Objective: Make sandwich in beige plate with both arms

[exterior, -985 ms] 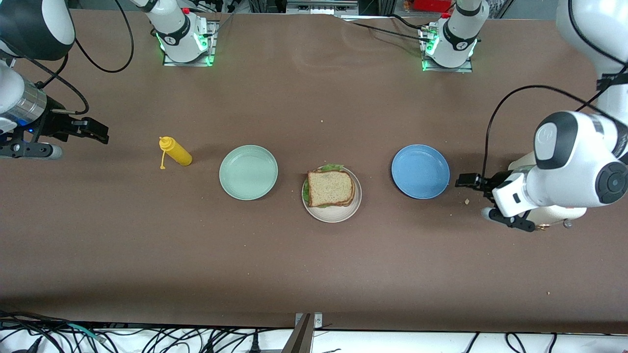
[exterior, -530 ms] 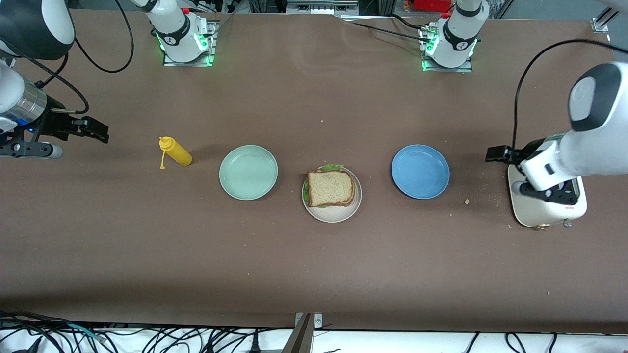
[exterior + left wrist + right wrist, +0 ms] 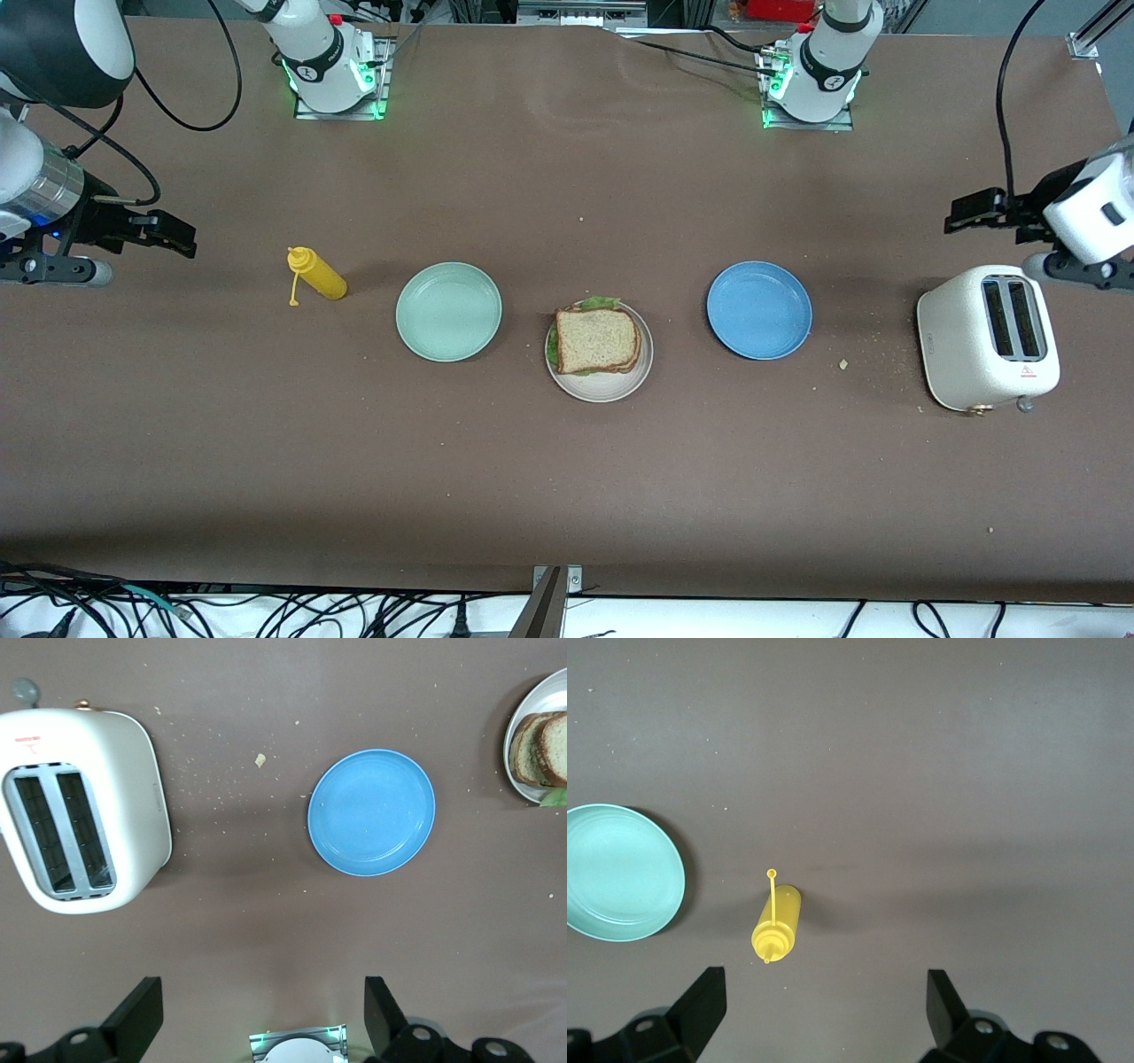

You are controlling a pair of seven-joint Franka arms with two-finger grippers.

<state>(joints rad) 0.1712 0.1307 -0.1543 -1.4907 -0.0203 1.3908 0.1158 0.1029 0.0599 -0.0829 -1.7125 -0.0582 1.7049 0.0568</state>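
The sandwich [image 3: 597,340], two brown toast slices with green lettuce between them, lies on the beige plate [image 3: 611,385] in the middle of the table. Its edge [image 3: 539,747] and the plate's rim [image 3: 514,780] also show in the left wrist view. My left gripper [image 3: 966,218] is open and empty, up in the air at the left arm's end of the table, beside the toaster; its own view shows it [image 3: 262,1014]. My right gripper [image 3: 177,239] is open and empty, up over the bare table at the right arm's end; its own view shows it [image 3: 824,1008].
A mint-green plate [image 3: 448,311] and a blue plate [image 3: 759,309] flank the beige plate, both empty. A yellow squeeze bottle [image 3: 317,274] lies toward the right arm's end. A white toaster [image 3: 988,338] with empty slots stands at the left arm's end, crumbs [image 3: 842,363] beside it.
My left arm has lifted off the toaster and drawn back toward its base end, uncovering the toaster. The right arm has not moved.
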